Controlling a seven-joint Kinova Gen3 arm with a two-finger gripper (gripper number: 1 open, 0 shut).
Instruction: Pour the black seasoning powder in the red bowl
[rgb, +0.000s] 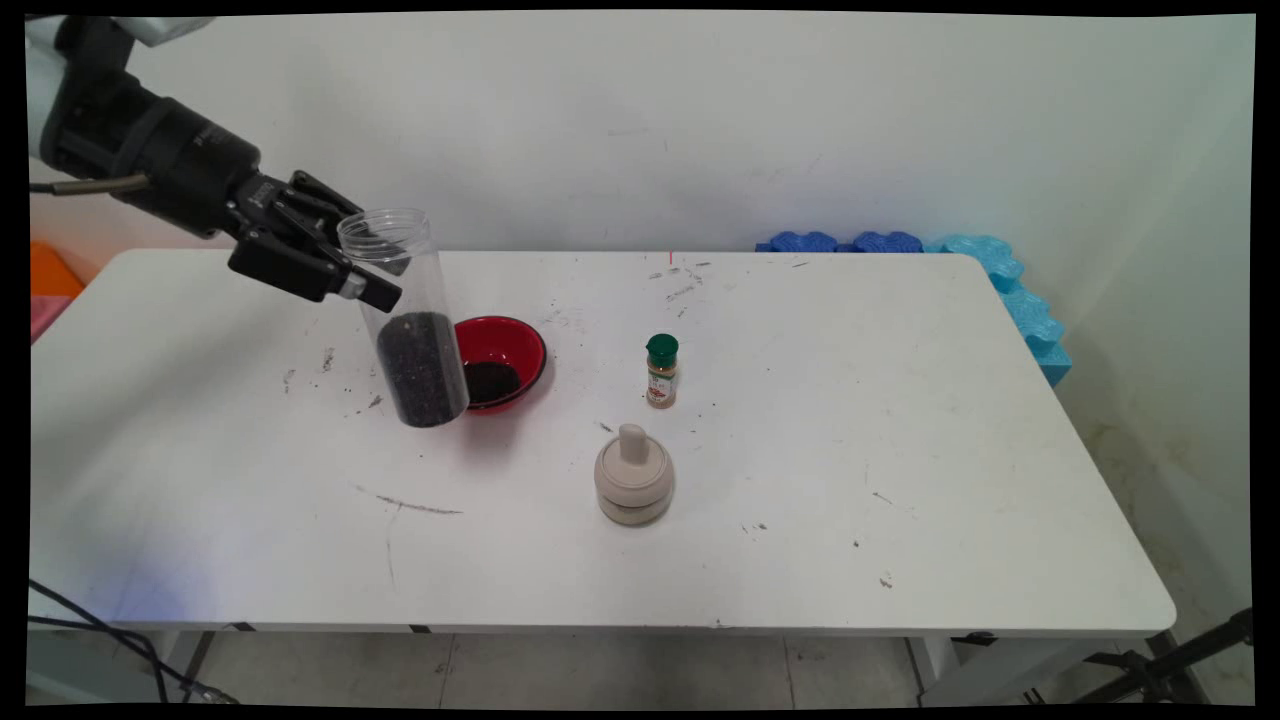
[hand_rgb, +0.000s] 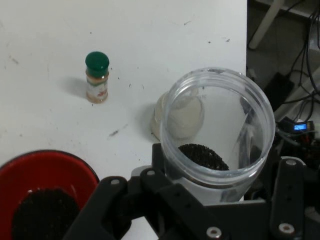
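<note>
Clear plastic cylinder jar, part-filled with black grains, is clamped in the gripper jaws beside the red bowl, left-centre worktop; tilting risks spillage.

Clear plastic jar; glossy red bowl; scuffed matt table.

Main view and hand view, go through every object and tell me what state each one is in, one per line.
gripper: shut on the clear jar, near its top.
clear jar: lidless, slightly tilted, lifted, black grains filling its lower part.
red bowl: upright on the table, some black grains inside.
spice bottle: upright, green cap on.
beige lidded pot: upright, lid on.
table: scuffed, stray grains scattered.
</note>
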